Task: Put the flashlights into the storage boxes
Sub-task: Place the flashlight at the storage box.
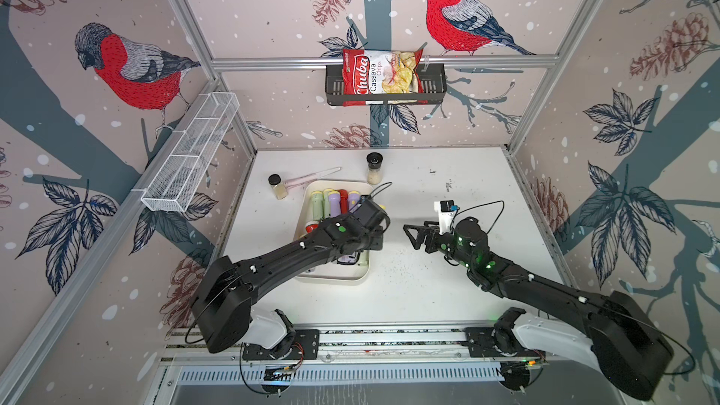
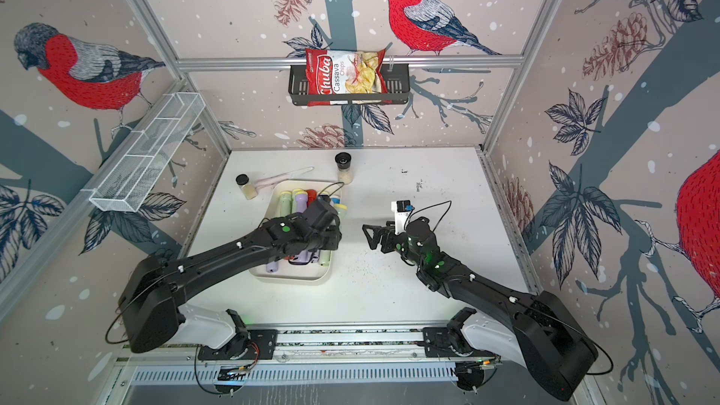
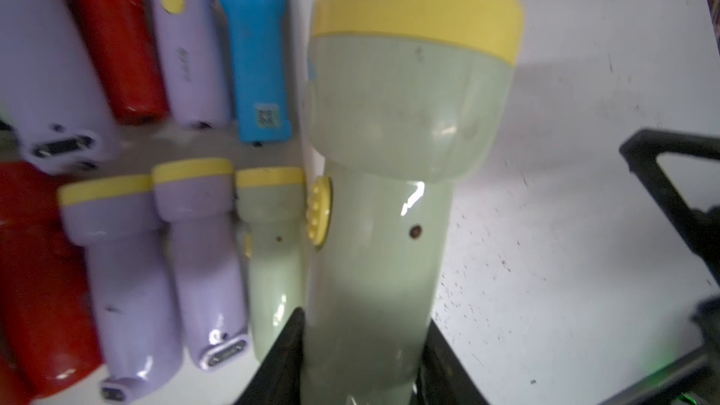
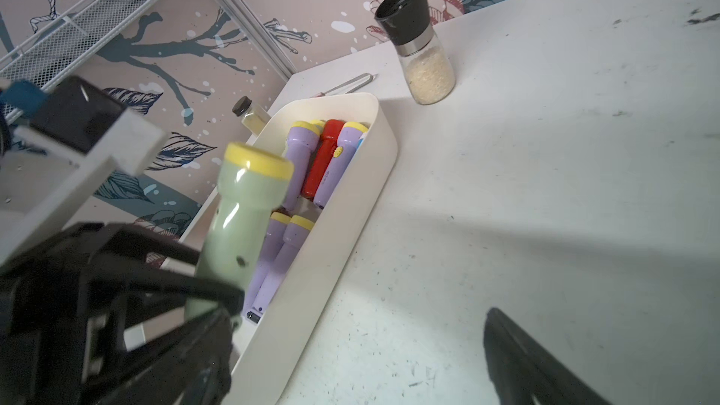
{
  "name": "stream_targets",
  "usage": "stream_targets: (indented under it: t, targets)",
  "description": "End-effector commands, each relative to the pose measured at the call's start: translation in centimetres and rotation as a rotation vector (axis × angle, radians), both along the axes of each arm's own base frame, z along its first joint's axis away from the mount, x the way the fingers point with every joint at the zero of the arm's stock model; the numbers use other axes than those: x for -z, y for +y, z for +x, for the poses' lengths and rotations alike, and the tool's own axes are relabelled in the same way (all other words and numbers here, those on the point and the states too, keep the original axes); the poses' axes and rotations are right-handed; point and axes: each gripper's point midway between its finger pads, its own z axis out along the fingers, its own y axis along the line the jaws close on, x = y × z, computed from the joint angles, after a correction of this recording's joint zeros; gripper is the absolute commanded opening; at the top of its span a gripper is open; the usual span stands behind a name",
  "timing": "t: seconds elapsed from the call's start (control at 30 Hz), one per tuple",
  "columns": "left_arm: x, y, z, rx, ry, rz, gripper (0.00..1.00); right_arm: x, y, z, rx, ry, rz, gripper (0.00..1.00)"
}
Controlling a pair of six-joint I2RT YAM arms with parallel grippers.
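A pale green flashlight [image 3: 382, 208] with a yellow head was held in the air above the cream tray [image 4: 343, 227], over the long side of the tray that faced the right tool. The left tool [image 3: 362, 360] stood narrow, clamped on its handle end, with the head pointing toward the tray's far end. Inside the tray, the other flashlights [image 3: 163, 251], lilac, red, blue and green, lay side by side in two rows along its length. The tray rested on the white table [image 1: 448, 286]. Beside the tray, apart from it and above the bare table, the right tool [image 1: 419, 233] hung with its jaws wide and nothing between them. Just beyond the tray's far end stood a black-capped glass grinder [image 1: 375, 167] and a small jar [image 1: 277, 185].
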Motion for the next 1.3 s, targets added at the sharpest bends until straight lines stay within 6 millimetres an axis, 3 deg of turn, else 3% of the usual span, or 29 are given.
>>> stream_targets:
  t: [0.0, 0.13, 0.27, 0.53, 0.73, 1.13, 1.27]
  targets:
    - [0.0, 3.0, 1.8, -0.016, -0.024, 0.040, 0.25, -1.3, 1.1, 0.3, -0.030, -0.052, 0.015, 1.00]
    - [-0.1, 5.9, 4.9, -0.069, -0.026, -0.020, 0.26, -1.3, 1.9, 0.0, -0.051, -0.056, 0.023, 1.00]
    - [2.9, 7.7, 5.9, -0.077, 0.043, 0.019, 0.26, -1.0, 2.3, -0.1, -0.063, -0.048, 0.016, 1.00]
    - [3.9, 7.1, 8.7, -0.073, 0.043, 0.045, 0.27, -0.7, 2.5, 0.0, -0.064, -0.036, 0.006, 1.00]
    - [5.0, 7.0, 9.8, -0.079, 0.063, 0.047, 0.29, -0.3, 2.4, 0.0, -0.058, -0.029, -0.001, 1.00]
    - [4.6, 7.5, 12.0, -0.112, 0.041, 0.039, 0.32, 0.0, 1.5, -0.3, -0.034, -0.029, -0.008, 1.00]
    - [4.7, 7.4, 12.1, -0.108, 0.047, 0.039, 0.38, 0.1, 1.4, -0.3, -0.032, -0.026, -0.012, 1.00]
